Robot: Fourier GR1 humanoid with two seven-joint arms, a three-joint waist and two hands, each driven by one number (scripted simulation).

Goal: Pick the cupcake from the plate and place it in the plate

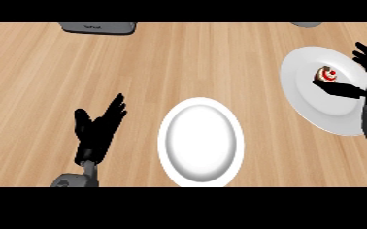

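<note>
Here, the cupcake (327,74) sits on the white plate at the right (305,85), near that plate's middle. It is small and round, with a brown base, white frosting and a red mark on top. My right hand (344,89) enters from the right edge; its dark thumb lies just below the cupcake and a fingertip (360,53) shows above it, so the digits bracket the cupcake, spread apart, not closed on it. A second white plate (201,143) lies near the lower centre of the wooden counter (179,63). My left hand (97,128) rests at lower left, fingers straight and up.
</note>
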